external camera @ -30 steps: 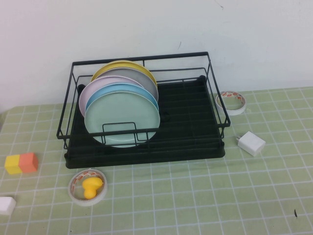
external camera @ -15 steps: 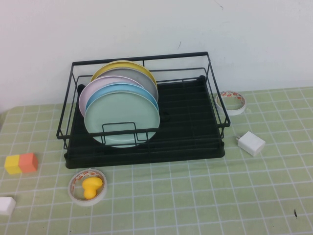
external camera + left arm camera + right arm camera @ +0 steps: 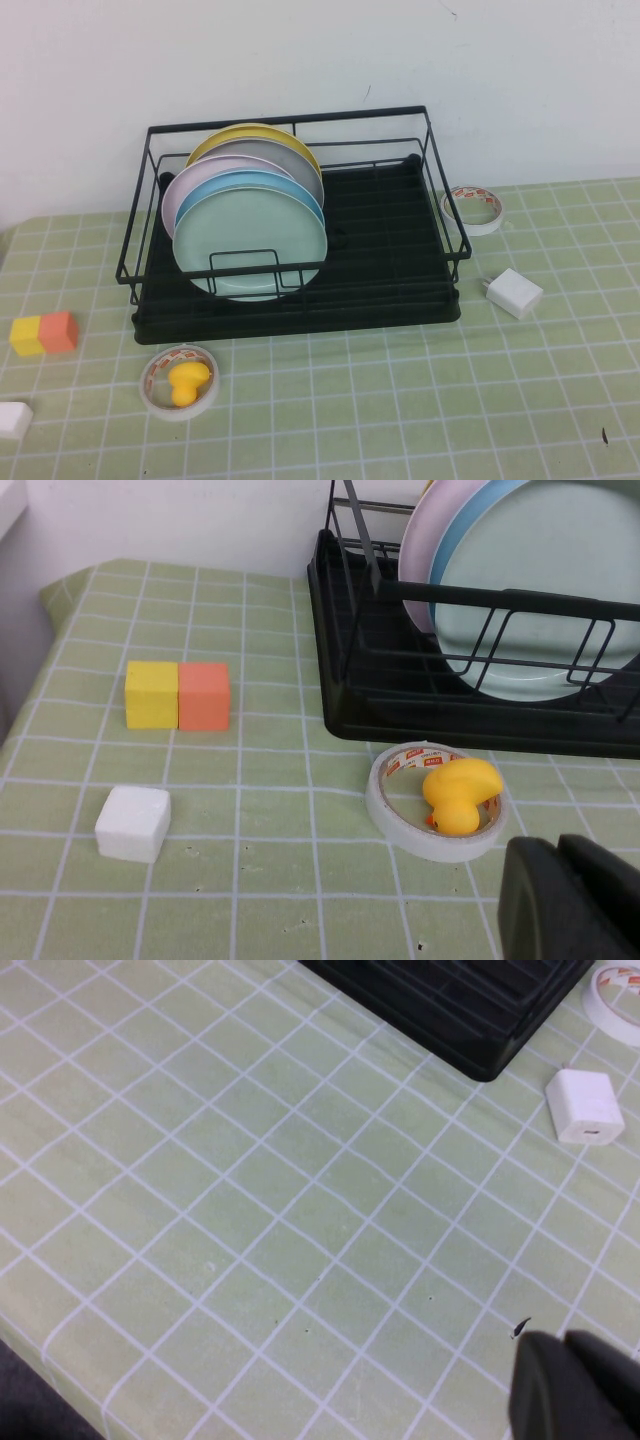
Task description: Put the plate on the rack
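The pale mint-green plate (image 3: 250, 240) stands on edge at the front of a row of plates in the black wire rack (image 3: 440, 190); it also shows in the left wrist view (image 3: 560, 590). Behind it stand a sky-blue plate (image 3: 250, 180), a lilac-pink one (image 3: 185, 190), a grey one and a yellow one. Neither arm shows in the high view. My left gripper (image 3: 562, 852) is shut and empty above the table near the front left of the rack (image 3: 400, 695). My right gripper (image 3: 565, 1345) is shut and empty above the table at the front right.
A tape roll (image 3: 180, 382) holding a yellow rubber duck (image 3: 187, 381) lies before the rack. Yellow and orange blocks (image 3: 43, 333) and a white cube (image 3: 14, 419) lie at the left. Another tape roll (image 3: 473, 208) and a white charger (image 3: 512, 292) lie at the right.
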You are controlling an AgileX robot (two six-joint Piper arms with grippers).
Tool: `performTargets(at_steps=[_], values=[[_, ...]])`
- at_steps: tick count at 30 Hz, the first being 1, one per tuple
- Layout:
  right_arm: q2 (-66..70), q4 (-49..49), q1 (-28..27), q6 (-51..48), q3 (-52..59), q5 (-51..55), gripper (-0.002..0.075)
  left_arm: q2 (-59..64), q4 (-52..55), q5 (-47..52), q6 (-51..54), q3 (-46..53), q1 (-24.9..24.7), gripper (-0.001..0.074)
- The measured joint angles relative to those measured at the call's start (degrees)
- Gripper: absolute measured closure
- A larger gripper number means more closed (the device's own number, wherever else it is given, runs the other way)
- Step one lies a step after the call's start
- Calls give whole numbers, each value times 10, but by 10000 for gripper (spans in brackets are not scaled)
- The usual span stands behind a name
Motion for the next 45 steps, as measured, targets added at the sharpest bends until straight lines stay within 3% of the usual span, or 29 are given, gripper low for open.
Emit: performTargets(at_steps=[4,6,15,22,29,45], values=[[-11,2,-5,1,0,0,728,0,0,0,0,0,0,735],[-35,14,-32,1,3,-6,728,0,0,0,0,0,0,735],[-146,25,-269,3,141,-196,728,0,0,1,-5,0,0,735],[-203,24,-405,3,229,-275,728,0,0,1,-6,0,0,735],[-205,24,-419,3,229,-219,728,0,1,1,-6,0,0,735],[-205,23,-419,55,227,-208,728,0,1,1,-7,0,0,735]])
